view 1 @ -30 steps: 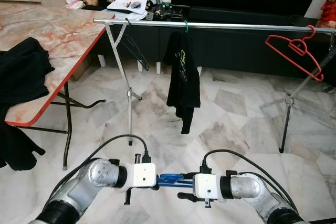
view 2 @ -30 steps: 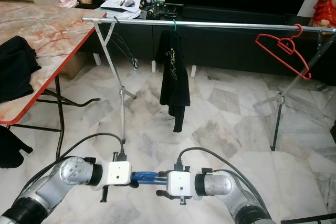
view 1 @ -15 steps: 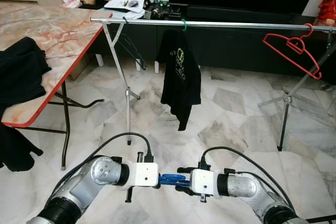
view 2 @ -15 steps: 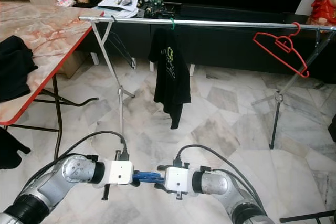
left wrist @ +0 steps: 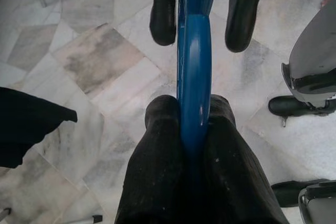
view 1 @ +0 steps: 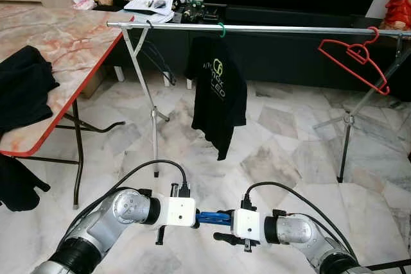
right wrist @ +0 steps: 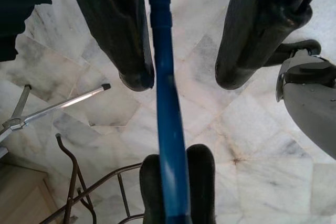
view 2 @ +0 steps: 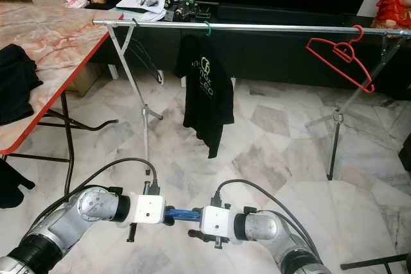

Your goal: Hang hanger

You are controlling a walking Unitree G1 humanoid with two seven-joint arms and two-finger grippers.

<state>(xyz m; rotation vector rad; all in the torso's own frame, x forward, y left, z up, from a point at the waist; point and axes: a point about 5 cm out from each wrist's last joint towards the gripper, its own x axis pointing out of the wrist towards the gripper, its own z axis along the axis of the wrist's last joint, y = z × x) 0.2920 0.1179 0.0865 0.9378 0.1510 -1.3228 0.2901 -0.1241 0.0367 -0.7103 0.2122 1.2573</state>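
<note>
In the left eye view, the two silver arms meet low in front of the robot, above the pale marble floor [view 1: 289, 152], with a blue plastic hanger [view 1: 209, 217] stretched level between the left pincer [view 1: 200, 216] and the right pincer [view 1: 225, 217]. Beyond them a long silver metal clothes rail [view 1: 282, 29] spans the room on folding legs, carrying a black T-shirt with a pale logo [view 1: 217, 94] on a green hook near its middle and an empty red plastic hanger [view 1: 355, 59] tilted near its right end; the blue hanger is held well below and short of this rail. A marble-patterned counter with a red edge [view 1: 64, 43] stands at the left with a black garment [view 1: 22, 88] heaped on it. In the left wrist view, the left pincer's black fingers [left wrist: 157, 177] are pressed together on the blue hanger, which runs straight out between the right pincer's spread fingers. In the right wrist view, the right pincer's two fingers [right wrist: 113, 30] stand apart on either side of the blue bar, the left one just beside it, not clamping it.
</note>
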